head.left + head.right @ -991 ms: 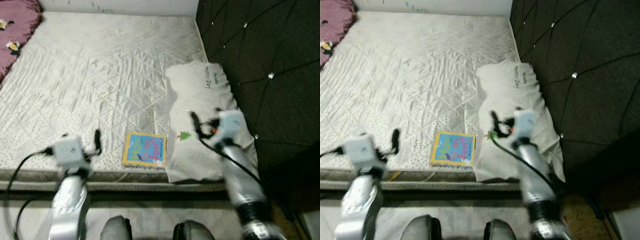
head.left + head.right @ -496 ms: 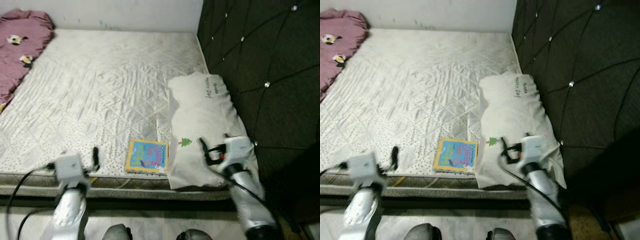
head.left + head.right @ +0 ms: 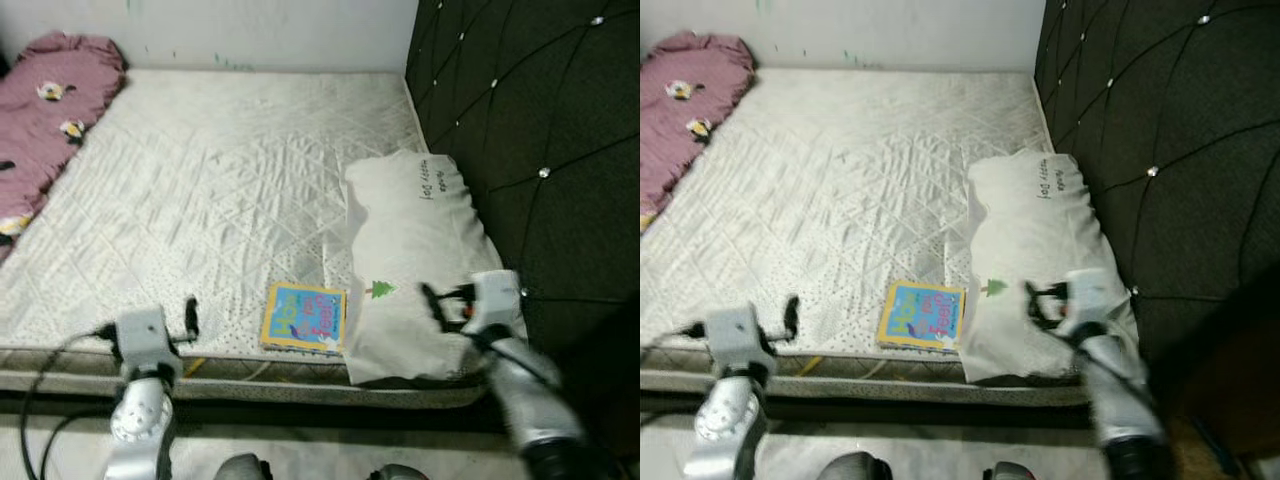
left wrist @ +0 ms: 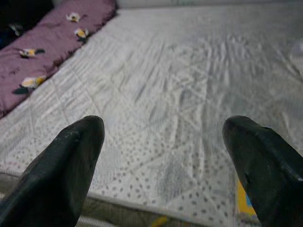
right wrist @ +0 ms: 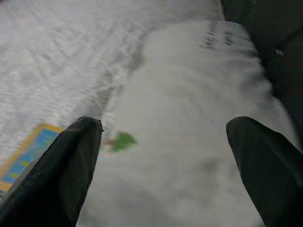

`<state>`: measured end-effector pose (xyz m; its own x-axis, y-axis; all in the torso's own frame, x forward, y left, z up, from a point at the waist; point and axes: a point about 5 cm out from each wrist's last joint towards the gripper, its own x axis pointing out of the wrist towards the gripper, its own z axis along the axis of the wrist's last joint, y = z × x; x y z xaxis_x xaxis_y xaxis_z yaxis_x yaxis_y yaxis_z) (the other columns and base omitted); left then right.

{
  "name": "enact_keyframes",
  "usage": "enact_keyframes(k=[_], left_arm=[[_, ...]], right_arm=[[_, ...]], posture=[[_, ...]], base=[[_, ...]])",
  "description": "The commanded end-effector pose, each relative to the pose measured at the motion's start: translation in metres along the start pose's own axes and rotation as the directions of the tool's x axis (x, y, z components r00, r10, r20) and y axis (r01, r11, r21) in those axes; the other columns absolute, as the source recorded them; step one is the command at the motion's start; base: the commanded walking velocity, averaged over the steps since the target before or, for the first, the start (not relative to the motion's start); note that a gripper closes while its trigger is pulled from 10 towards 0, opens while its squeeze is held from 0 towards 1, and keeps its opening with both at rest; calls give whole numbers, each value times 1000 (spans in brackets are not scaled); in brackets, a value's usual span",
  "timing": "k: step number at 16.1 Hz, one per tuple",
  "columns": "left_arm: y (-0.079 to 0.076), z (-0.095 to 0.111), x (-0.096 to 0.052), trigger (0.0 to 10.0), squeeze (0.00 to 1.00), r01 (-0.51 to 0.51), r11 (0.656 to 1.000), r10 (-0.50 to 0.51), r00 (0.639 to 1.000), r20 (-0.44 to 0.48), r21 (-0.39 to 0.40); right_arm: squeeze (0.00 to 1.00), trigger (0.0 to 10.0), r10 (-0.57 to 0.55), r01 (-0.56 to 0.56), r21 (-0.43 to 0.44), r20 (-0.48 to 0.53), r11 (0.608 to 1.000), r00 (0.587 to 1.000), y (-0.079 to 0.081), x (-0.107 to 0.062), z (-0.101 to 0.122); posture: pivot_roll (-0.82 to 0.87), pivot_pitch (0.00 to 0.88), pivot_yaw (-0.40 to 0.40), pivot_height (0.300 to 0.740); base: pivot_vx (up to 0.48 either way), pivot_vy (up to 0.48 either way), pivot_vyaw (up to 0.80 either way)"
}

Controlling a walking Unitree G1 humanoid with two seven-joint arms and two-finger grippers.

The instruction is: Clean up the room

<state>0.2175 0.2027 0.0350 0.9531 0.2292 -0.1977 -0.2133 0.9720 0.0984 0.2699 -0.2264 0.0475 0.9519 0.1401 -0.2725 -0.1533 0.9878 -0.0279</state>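
Colourful book (image 3: 304,317) flat on mattress (image 3: 220,170) edge — beside white pillow (image 3: 415,250)

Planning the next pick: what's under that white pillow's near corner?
The pillow lies on the mattress, its edge beside the colourful book, possibly overlapping it. Anything beneath the pillow is covered. The right gripper hovers over it, open.

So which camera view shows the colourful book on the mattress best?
The left eye view: the whole book lies flat beside the pillow. The right eye view shows it equally whole; the wrist views catch just an edge.
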Motion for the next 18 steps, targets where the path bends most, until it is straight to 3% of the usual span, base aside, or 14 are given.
enact_keyframes(k=[1,4,6,7,9,10,12,14,16,17,18], left_arm=[[-3,3,4,10000,0,10,1000,-10,1000,20,12],[-3,4,3,10000,0,-30,1000,29,998,57,10],[17,2,-2,10000,0,-141,990,140,987,81,-1],[22,2,-2,10000,0,-148,989,147,985,85,8],[22,3,5,10000,0,-98,994,94,992,88,43],[13,11,10,10000,0,-22,997,15,994,104,70],[11,16,12,10000,0,-3,998,-3,994,109,62],[10,18,11,10000,0,16,998,-22,994,104,58],[11,23,15,10000,0,20,1000,-21,994,105,10],[6,28,20,10000,0,39,999,-38,993,114,-4],[-1,33,24,10000,0,55,998,-54,990,133,-6]], right_arm=[[0,10000,22,-22,-8,2,1000,1000,-2,4,7],[0,10000,9,-8,-43,27,999,1000,-20,-6,18],[0,10000,-106,117,-83,129,990,986,-39,-15,25],[0,10000,-136,150,-85,156,985,978,-39,-14,26],[0,10000,-178,179,4,130,984,975,-22,-3,14],[0,10000,-83,82,10,141,997,987,13,7,16],[0,10000,-23,20,21,149,1000,989,33,9,19],[0,10000,-20,13,52,130,999,991,39,9,19],[0,10000,53,-57,33,115,998,992,48,13,15],[0,10000,115,-113,-18,128,993,985,55,15,17],[0,10000,76,-78,6,144,997,987,53,21,21]], posture=[[2,0,36,740],[57,0,-36,740],[83,0,-70,740],[72,0,-59,740],[36,0,-6,740],[20,0,30,740],[3,0,54,740],[-15,0,85,740],[-53,0,112,740],[-38,0,99,740],[-22,0,84,740]], base=[[0,0,0],[0,0,0],[0,0,0],[0,0,0],[0,0,0],[0,0,0],[0,0,0],[0,0,0],[0,0,0],[0,0,0],[0,0,0]])
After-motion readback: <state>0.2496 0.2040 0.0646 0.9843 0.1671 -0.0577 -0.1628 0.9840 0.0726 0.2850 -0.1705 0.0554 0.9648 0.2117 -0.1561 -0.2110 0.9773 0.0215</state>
